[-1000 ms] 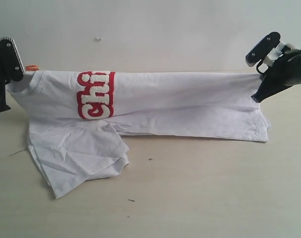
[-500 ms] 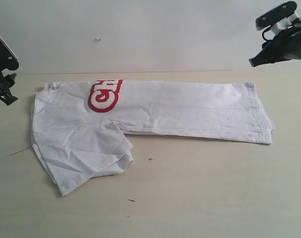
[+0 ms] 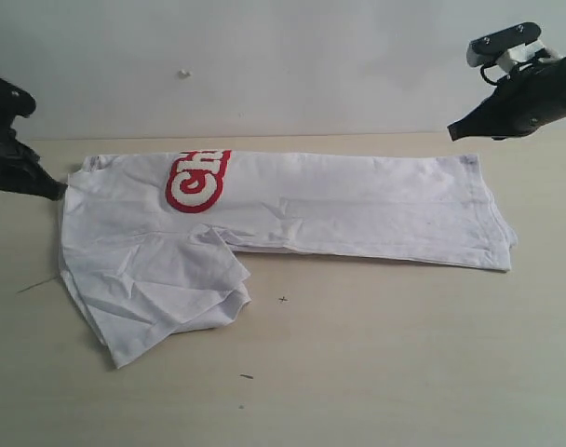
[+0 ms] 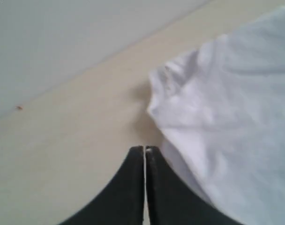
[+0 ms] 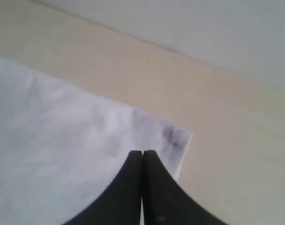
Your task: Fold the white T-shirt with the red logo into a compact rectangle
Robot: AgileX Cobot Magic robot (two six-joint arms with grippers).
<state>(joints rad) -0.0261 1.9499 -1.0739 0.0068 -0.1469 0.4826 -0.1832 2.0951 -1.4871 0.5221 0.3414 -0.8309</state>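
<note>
The white T-shirt [image 3: 357,209] lies flat on the table, folded lengthwise into a long band, with one sleeve [image 3: 148,289] spread toward the front left. Part of the red logo [image 3: 197,180] shows along the far folded edge. My left gripper [image 3: 58,191] is shut and empty, with its tip beside the shirt's left end [image 4: 217,112]. My right gripper [image 3: 453,133] is shut and empty, hovering above the shirt's far right corner [image 5: 173,136]. Both wrist views show the black fingertips [image 4: 145,150] [image 5: 142,153] pressed together with no cloth between them.
A pale wooden table [image 3: 376,354] carries the shirt, and a grey wall [image 3: 264,56] stands behind it. Small dark specks [image 3: 283,299] lie on the table in front of the shirt. A small mark [image 3: 184,72] is on the wall.
A second ago both grippers held the shirt's far edge stretched above the table. They let go, and the shirt dropped flat. Both grippers have since shut empty and dipped toward the shirt's ends.
</note>
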